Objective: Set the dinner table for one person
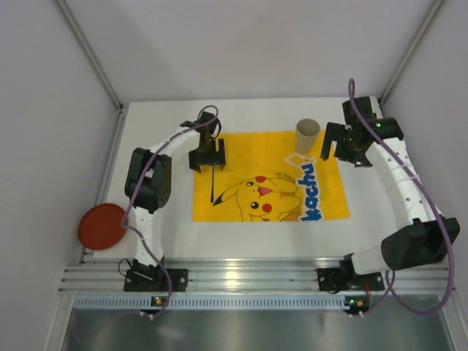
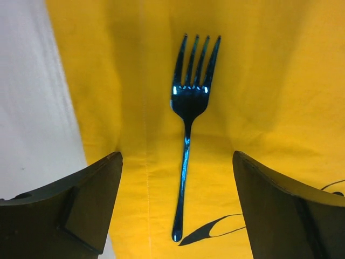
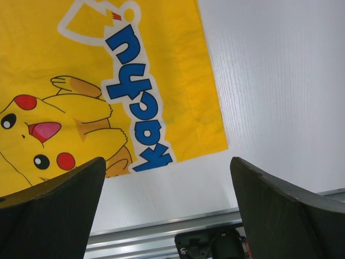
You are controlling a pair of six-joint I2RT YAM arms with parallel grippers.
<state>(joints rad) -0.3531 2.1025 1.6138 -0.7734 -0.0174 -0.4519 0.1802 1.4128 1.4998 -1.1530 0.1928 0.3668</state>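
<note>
The white dinner table (image 1: 168, 234) carries a yellow Pikachu-print mat (image 1: 241, 150) in its middle. A dark blue fork (image 2: 187, 124) lies on the mat's left part, also visible in the top view (image 1: 213, 184). My left gripper (image 1: 207, 157) is open and empty above the fork; its fingers (image 2: 81, 199) stand either side of the fork in the wrist view. A beige cup (image 1: 307, 136) stands upright at the mat's far right corner. My right gripper (image 1: 338, 150) is open and empty, just right of the cup. A red plate (image 1: 102, 226) lies at the table's left edge.
A ribbed aluminium rail (image 1: 256, 278) runs along the near edge, also visible in the right wrist view (image 3: 140, 234). White walls enclose the table at the back and sides. The mat's near right corner (image 3: 213, 140) shows in the right wrist view.
</note>
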